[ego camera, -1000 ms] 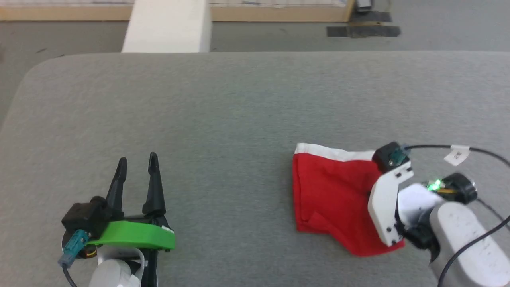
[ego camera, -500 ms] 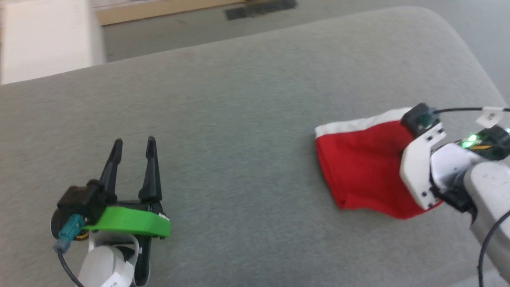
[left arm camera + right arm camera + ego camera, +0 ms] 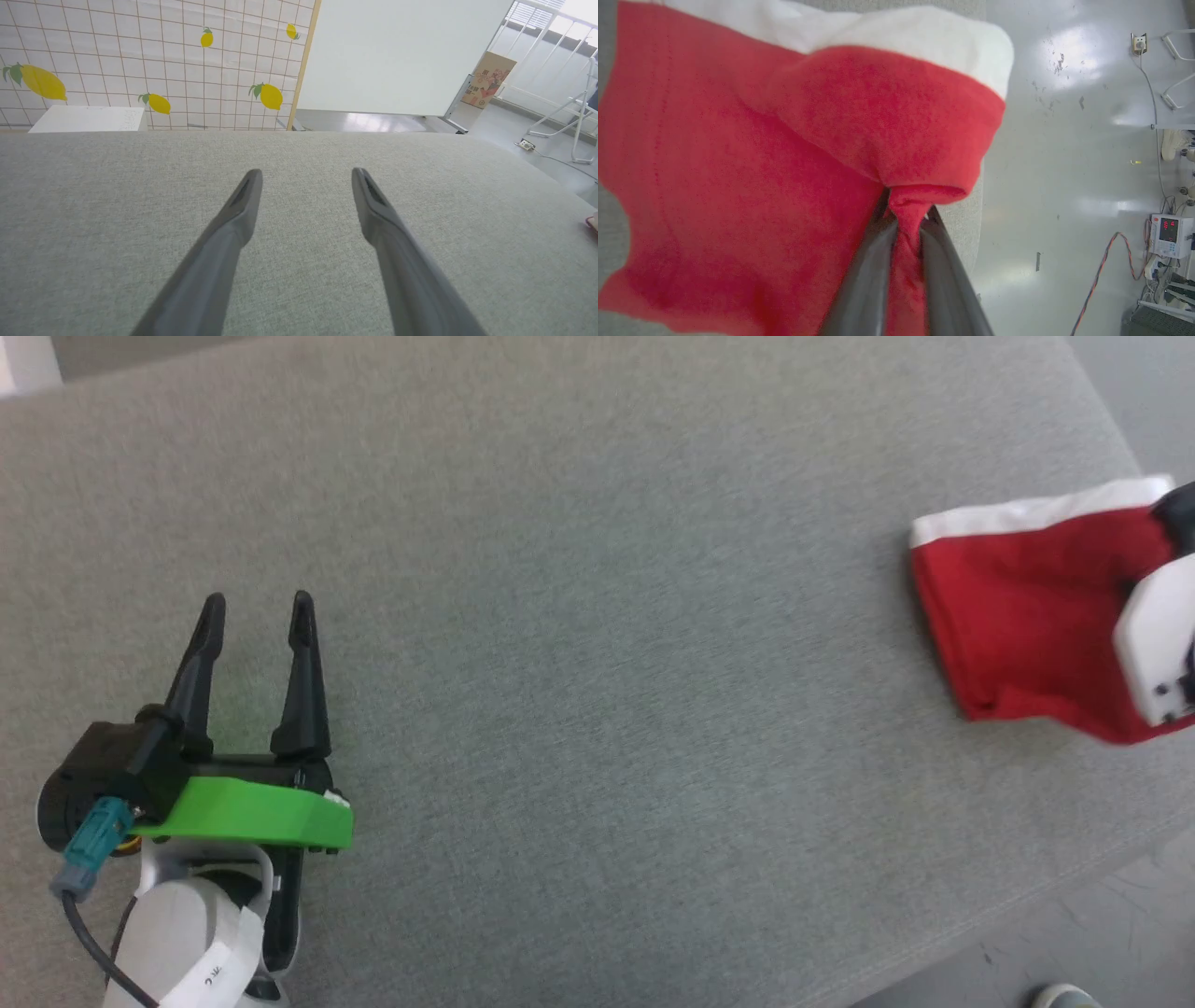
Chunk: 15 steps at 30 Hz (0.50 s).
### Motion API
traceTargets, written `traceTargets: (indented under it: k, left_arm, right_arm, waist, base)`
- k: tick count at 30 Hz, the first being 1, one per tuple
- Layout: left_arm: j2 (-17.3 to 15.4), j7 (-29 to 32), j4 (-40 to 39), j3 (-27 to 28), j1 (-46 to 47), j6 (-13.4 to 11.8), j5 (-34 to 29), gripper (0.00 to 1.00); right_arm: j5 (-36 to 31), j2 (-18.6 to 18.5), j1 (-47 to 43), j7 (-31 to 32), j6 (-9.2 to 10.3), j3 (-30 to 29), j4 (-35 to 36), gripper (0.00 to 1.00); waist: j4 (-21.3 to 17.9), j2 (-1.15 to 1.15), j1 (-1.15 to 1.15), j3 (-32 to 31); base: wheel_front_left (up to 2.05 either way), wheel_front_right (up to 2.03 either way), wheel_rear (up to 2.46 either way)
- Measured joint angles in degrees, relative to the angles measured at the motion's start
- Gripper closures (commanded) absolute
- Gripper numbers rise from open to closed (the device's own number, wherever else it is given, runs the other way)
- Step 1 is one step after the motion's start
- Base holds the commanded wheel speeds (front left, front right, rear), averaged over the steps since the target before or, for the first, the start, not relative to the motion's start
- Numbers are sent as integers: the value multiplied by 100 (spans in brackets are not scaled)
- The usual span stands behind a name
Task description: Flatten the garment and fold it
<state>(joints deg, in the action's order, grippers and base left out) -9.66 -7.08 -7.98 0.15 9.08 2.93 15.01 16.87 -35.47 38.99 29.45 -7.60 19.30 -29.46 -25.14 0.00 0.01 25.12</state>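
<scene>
The garment, red with a white trim band, lies bunched near the right edge of the grey table. The white bracket of my right wrist sits over its right end. In the right wrist view my right gripper is shut on a pinched red fold of the garment, whose white band reaches the table's edge. My left gripper is at the lower left, far from the cloth. It is open over bare fabric with nothing between its fingers.
The table's rounded right edge drops to a grey floor, where the tip of a shoe shows. Cables and equipment stand on the floor. A lemon-print wall and a white board lie beyond the table.
The head camera has swung, shifting the whole picture. My right gripper has drawn the garment rightward, farther from the left gripper and closer to the table's right edge. The left gripper stays open.
</scene>
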Motion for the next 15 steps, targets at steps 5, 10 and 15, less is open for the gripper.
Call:
traceTargets:
  k: [5,10,15]
  left_arm:
    - [-60,97,-202,12,15,-47,-21,0]
    - [-141,179,-369,38,37,-82,-51,0]
    - [-193,247,-515,74,36,-107,-52,0]
  right_arm:
    - [-203,-142,268,-287,0,-412,-430,100]
    - [-408,-190,468,-474,0,-798,-823,100]
    - [-679,-185,609,-516,0,-1287,-1250,100]
  waist:
    - [114,0,0,392]
    - [314,0,0,675]
    - [486,0,0,846]
  base:
    - [0,0,0]
    - [0,0,0]
    - [0,0,0]
